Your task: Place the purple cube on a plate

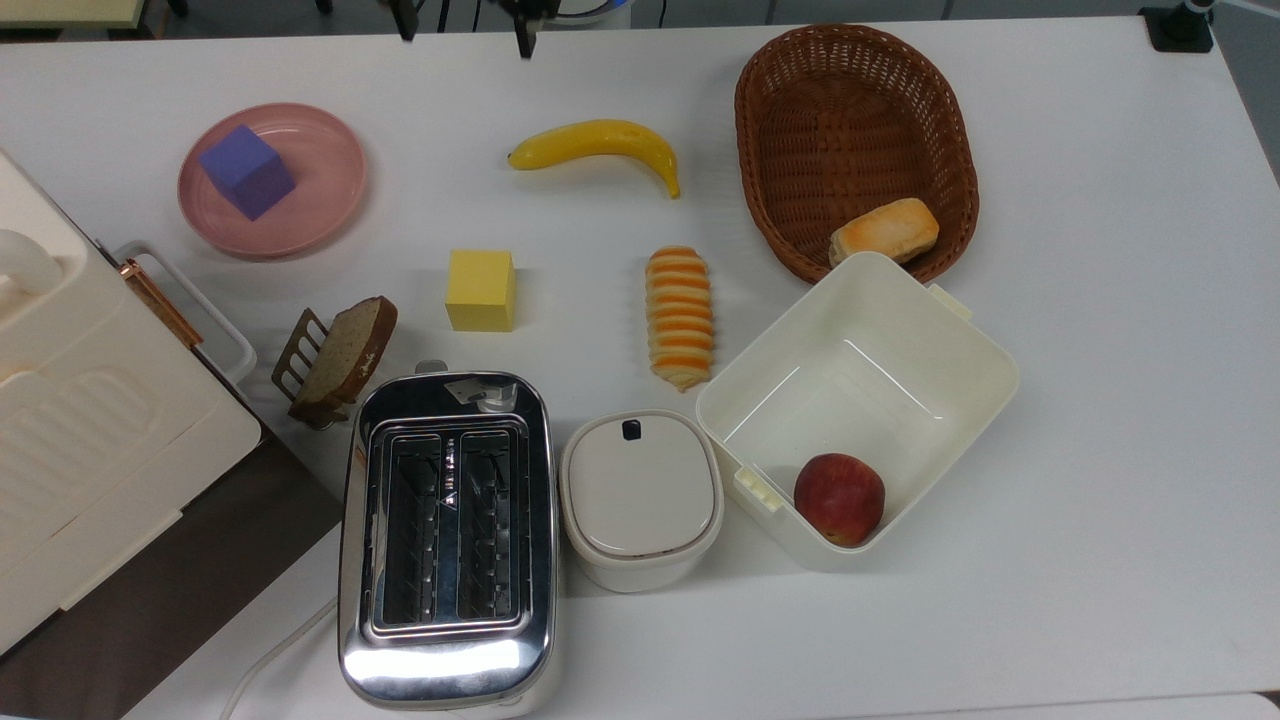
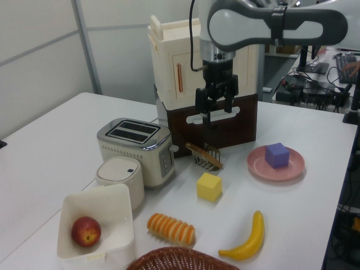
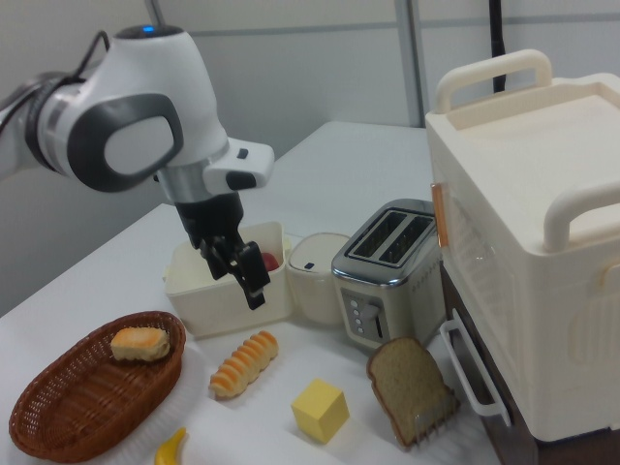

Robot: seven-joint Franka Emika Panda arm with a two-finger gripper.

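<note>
One purple cube [image 1: 246,171] rests on the plate [image 1: 320,215], tool [image 2: 216,107] raised, empty.
</note>
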